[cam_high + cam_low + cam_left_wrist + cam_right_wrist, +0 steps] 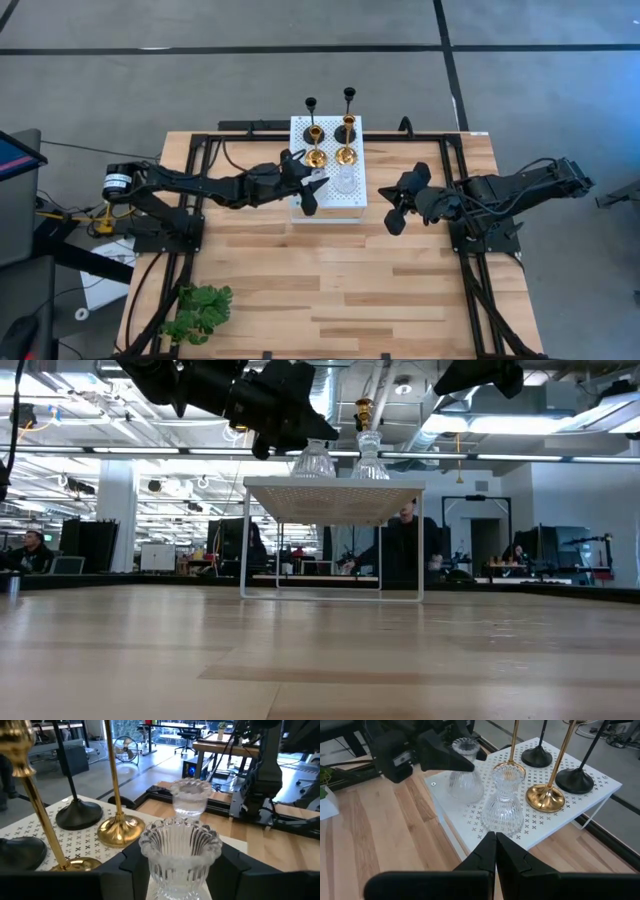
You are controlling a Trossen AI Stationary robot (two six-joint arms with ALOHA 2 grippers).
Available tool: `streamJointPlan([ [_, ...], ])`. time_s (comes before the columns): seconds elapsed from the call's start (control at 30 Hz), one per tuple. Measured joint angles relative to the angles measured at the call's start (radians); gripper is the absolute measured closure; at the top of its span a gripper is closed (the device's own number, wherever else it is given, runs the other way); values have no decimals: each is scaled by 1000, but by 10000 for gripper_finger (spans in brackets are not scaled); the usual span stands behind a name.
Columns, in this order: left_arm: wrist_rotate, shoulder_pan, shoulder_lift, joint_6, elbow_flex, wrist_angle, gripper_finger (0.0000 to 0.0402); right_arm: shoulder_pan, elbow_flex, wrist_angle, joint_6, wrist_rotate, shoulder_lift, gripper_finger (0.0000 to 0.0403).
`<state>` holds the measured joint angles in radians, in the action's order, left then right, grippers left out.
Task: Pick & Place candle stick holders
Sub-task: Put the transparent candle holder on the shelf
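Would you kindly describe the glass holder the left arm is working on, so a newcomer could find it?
Find the white perforated board at the table's far middle. On its near-left corner, between the left gripper's jaws, stands a clear ribbed glass holder. Its twin stands free beside it.

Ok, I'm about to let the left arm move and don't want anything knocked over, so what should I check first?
1. Left hand part open around the clear ribbed glass candle holder: ok.
2. Whether it is gripped firmly: cannot tell.
3. That holder's base resting on the white perforated board: ok, going by the low view.
4. Gap to the second clear glass holder: ok, they stand apart.
5. Shiny gold holders and thin black holders upright on the board: ok, though close beside the left hand.
6. Right hand shut, empty, off the board's side: ok.
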<state>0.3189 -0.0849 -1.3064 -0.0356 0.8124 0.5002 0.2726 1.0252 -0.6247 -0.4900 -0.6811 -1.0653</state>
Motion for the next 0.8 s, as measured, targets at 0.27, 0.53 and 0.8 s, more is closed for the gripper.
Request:
streamJointPlan([
  [0.27, 2, -16, -29, -50, 2, 4, 243, 1, 0, 0, 0, 1, 0, 403],
  [0.53, 2, -16, -22, -52, 0, -3, 176, 1, 0, -6, 0, 2, 0, 403],
  [0.8, 2, -12, -22, -55, 0, 2, 152, 1, 0, -8, 0, 3, 0, 403],
])
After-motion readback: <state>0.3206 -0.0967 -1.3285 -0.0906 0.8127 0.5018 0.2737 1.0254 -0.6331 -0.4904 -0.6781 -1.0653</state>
